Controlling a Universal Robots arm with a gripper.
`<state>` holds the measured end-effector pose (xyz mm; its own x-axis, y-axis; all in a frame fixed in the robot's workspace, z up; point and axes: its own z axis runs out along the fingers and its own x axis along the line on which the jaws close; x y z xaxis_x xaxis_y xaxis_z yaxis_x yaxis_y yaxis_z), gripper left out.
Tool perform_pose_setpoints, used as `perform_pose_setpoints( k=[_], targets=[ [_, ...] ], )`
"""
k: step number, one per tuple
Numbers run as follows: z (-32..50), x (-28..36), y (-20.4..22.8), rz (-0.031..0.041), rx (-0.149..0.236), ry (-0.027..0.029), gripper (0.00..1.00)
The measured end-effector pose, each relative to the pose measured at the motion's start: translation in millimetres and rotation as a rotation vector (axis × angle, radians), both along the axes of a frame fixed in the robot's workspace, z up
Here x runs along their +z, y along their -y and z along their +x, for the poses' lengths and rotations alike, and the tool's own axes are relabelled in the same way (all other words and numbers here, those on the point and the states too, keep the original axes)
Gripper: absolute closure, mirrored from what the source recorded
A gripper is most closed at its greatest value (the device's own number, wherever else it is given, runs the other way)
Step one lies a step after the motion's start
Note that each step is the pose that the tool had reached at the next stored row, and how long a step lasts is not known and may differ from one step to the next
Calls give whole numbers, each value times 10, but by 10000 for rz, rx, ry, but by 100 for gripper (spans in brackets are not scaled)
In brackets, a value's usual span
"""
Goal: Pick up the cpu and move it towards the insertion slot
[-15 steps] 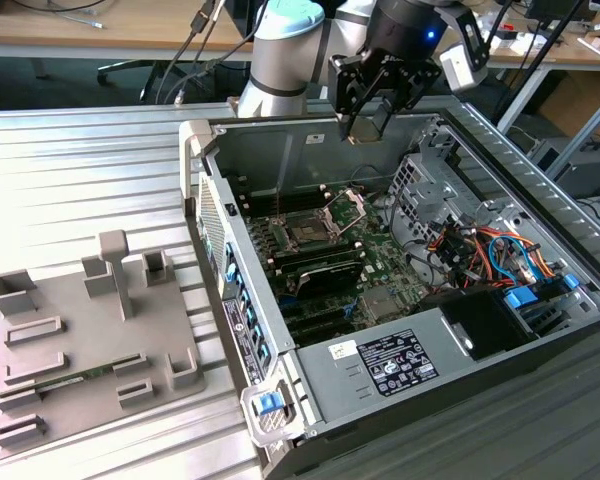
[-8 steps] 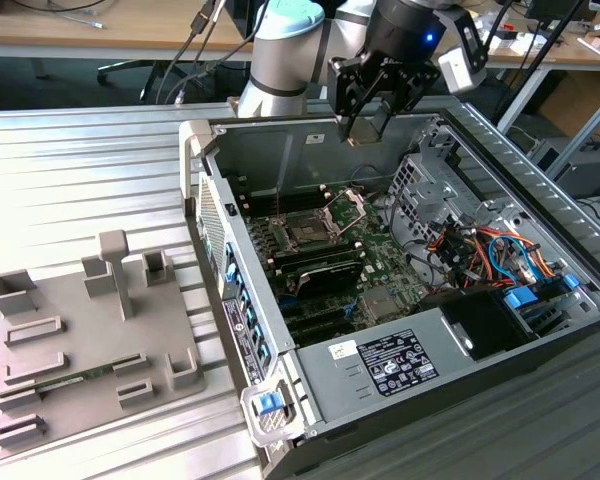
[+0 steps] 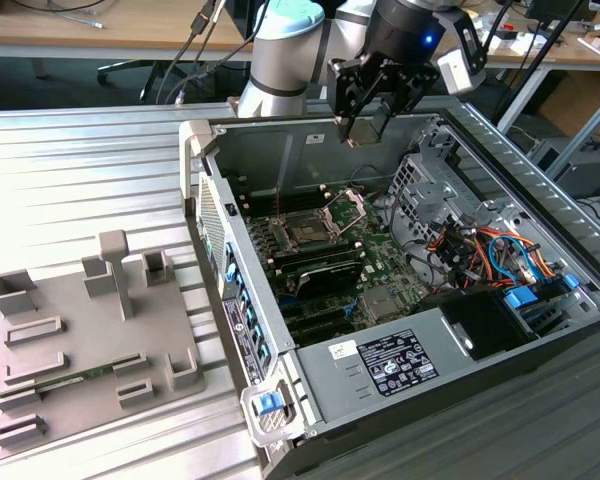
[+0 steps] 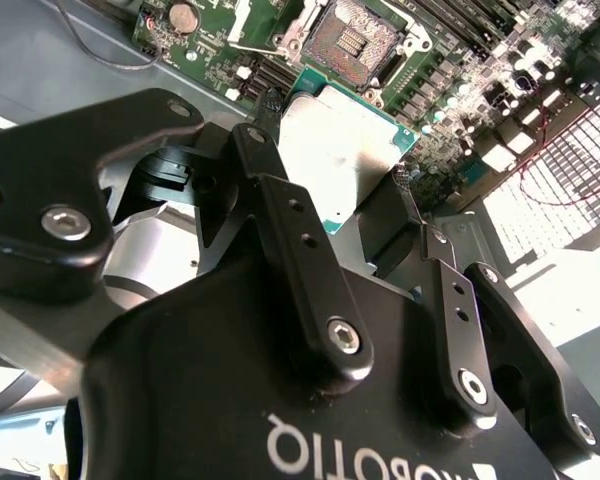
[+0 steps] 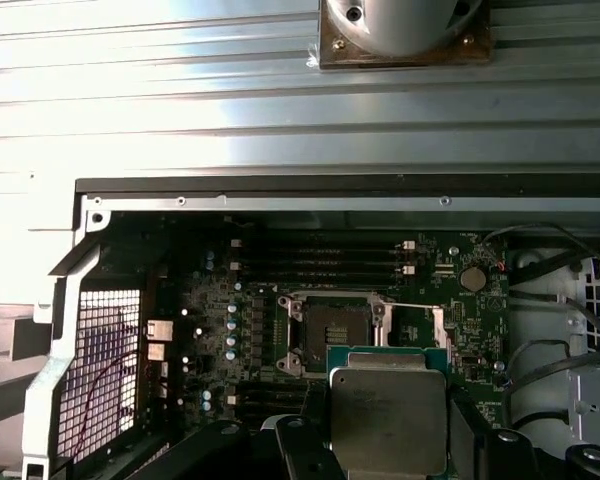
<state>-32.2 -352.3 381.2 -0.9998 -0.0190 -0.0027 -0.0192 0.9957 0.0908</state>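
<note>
My gripper [image 3: 365, 128] hangs above the open computer case, shut on the cpu [image 3: 364, 131], a flat square chip with a silvery top. Both wrist views show the cpu [image 4: 335, 150] [image 5: 388, 415] clamped between the black fingers [image 4: 280, 225]. The insertion slot [image 3: 308, 232], a dark square socket in a silver frame with its bracket swung open, lies on the green motherboard below the gripper and toward the exterior view's left. In both wrist views the insertion slot [image 4: 352, 42] [image 5: 338, 328] sits just beyond the chip's far edge.
The case's metal walls [image 3: 280, 150] surround the motherboard. A drive cage and coloured cables [image 3: 480, 250] fill the exterior view's right side of the case. A grey fixture plate [image 3: 80, 340] with blocks and a green memory stick lies on the table at the exterior view's left.
</note>
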Motion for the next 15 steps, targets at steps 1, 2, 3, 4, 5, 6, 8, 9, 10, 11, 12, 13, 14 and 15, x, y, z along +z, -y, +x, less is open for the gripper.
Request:
perform_pose_setpoints(
  k=[1,2,3,4,5,6,8,9,10,11,12,13,14,15],
  targets=[
    [0,-3,0,1,0,0,45],
    [0,-5,0,1,0,0,45],
    [0,-8,0,1,0,0,45],
    [0,-11,0,0,0,0,45],
    [0,-13,0,0,0,0,45],
    [0,-15,0,0,0,0,45],
    [1,-55,0,0,0,0,45],
    [1,-56,0,1,0,0,45],
    [1,-57,0,0,0,0,45],
    [1,-59,0,1,-1,0,45],
    [1,-61,0,1,0,0,45],
    [2,-79,0,0,0,0,45],
    [2,-96,0,0,-1,0,45],
    [2,-98,0,1,-1,0,45]
  ],
)
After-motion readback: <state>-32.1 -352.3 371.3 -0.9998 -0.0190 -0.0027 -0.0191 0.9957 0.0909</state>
